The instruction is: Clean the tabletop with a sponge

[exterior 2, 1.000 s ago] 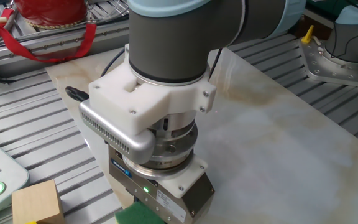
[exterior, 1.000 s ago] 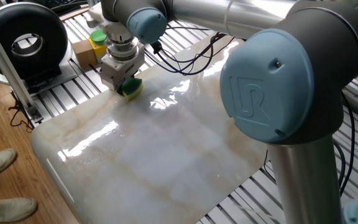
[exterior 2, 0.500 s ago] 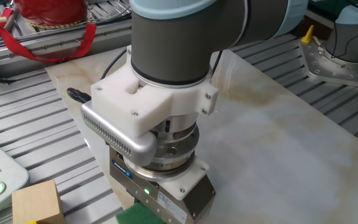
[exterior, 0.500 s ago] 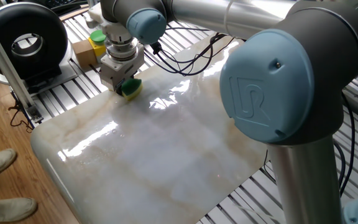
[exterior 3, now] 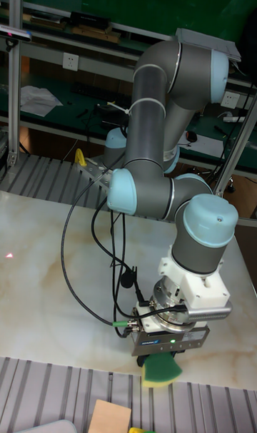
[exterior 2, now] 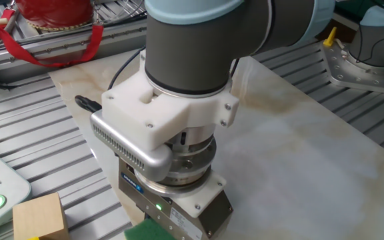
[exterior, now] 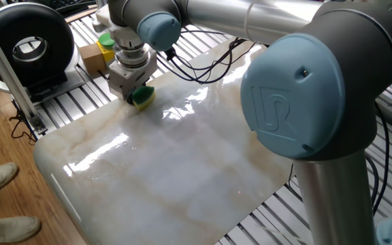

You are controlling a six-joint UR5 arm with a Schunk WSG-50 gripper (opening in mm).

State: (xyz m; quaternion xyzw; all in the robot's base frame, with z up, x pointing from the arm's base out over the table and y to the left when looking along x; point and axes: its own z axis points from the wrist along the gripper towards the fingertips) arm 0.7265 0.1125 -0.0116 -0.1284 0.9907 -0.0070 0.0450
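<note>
End effector [exterior: 136, 94] is at the tabletop [exterior: 182, 163] border, clamping the sponge [exterior: 142, 97].

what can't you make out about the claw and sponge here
- Claw fingers: the wrist body and sponge hide them in the tall view, and the other fixed view cuts them off at its bottom edge.
- Sponge-to-tabletop contact: too small in one fixed view; the sponge's underside is not visible anywhere.
- Sponge: only a green sliver shows in the other fixed view.
</note>
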